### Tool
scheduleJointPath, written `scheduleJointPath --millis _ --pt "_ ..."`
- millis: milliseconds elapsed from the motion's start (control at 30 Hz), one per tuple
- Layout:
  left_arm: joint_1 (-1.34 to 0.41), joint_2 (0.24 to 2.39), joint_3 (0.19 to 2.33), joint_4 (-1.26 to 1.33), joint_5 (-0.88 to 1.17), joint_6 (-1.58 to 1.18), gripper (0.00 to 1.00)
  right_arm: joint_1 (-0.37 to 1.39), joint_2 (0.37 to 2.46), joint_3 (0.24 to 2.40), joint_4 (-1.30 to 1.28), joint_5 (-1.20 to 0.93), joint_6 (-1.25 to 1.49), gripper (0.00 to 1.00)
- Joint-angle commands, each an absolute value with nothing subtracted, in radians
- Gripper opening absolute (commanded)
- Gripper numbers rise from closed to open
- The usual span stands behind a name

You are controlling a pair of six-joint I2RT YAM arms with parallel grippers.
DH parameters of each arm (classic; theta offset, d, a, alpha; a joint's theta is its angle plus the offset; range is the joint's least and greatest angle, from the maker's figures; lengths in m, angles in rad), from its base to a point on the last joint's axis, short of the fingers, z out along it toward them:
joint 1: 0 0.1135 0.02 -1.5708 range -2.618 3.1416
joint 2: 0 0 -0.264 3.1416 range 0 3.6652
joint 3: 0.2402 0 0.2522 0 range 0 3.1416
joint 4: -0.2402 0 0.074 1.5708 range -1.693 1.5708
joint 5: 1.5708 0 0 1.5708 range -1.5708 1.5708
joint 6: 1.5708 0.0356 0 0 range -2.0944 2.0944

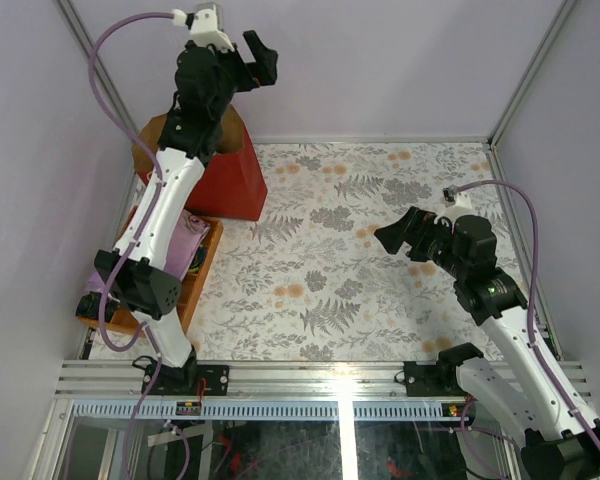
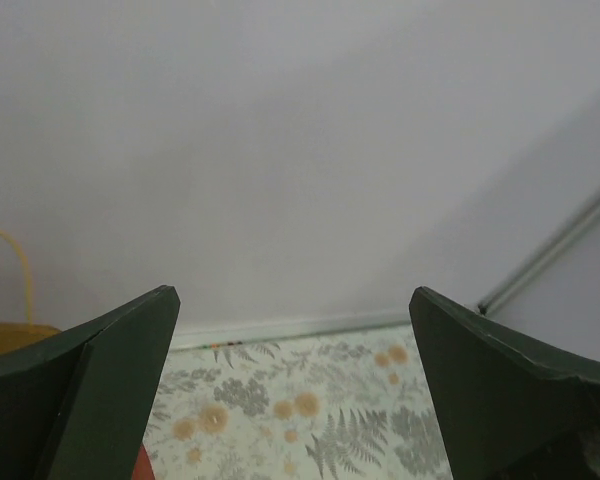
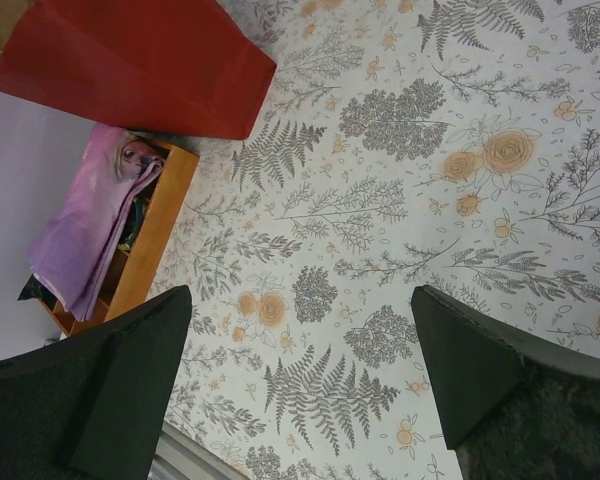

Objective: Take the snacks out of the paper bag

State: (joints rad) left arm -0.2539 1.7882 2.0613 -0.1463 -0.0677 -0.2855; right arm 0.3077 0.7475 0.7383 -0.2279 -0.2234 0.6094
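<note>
The paper bag (image 1: 232, 175) stands upright at the back left, red outside, and it also shows in the right wrist view as the paper bag (image 3: 130, 60). My left arm is raised over it and hides its inside, so no snacks show. My left gripper (image 1: 262, 55) hangs high above the bag, open and empty, facing the back wall. In its own view the left gripper (image 2: 292, 295) is wide apart, with a tan handle (image 2: 15, 270) at the left edge. My right gripper (image 1: 388, 237) hovers open over the patterned cloth at the right; the right gripper (image 3: 302, 292) holds nothing.
A wooden tray (image 1: 202, 275) sits at the left edge in front of the bag, with a flat pink-purple item (image 3: 90, 220) draped in it. Dark green bits (image 3: 130, 235) show under it; I cannot tell what they are. Floral cloth (image 1: 340, 260) covers the table.
</note>
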Motion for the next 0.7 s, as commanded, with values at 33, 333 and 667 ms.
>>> scheduleJointPath --millis 33,333,667 --pt "-0.275 1.764 1.996 -0.208 0.005 -0.202 1.00 0.314 0.750 0.737 -0.181 -0.220 0.594 1.00" --pt "-0.306 1.732 1.739 -0.196 -0.300 -0.183 1.00 0.314 0.772 0.700 -0.223 -0.189 0.587 0.99" --pt "-0.302 1.814 1.669 -0.245 -0.387 -0.114 0.95 0.314 0.846 0.645 -0.253 -0.185 0.560 1.00"
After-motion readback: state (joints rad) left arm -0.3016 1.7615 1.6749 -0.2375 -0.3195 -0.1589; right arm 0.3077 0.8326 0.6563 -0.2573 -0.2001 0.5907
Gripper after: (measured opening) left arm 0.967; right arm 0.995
